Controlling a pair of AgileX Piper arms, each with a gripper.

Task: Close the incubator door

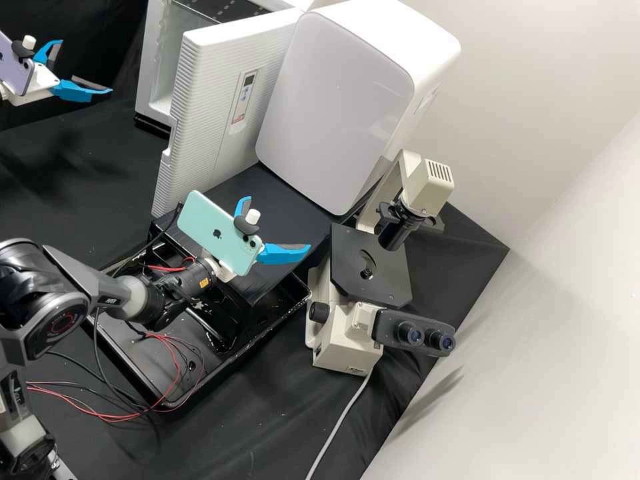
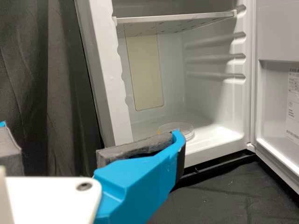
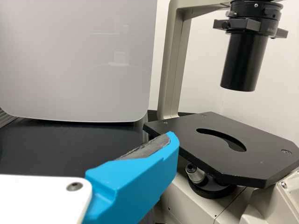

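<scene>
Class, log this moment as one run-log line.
door: open | dish: inside incubator | left end effector: open, empty | right end effector: open, empty, near microscope

- A laboratory
- Inverted microscope with binocular eyepieces on a black-draped bench
- Small white incubator, door open
- Round clear petri dish on the incubator floor

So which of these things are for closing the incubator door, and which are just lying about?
For the job:
incubator door, standing open
incubator
right hand, open, likely the one to push

Just there:
round clear dish inside
microscope
large white box
black tray
teal phone
purple phone
left hand, open, near the incubator
</scene>
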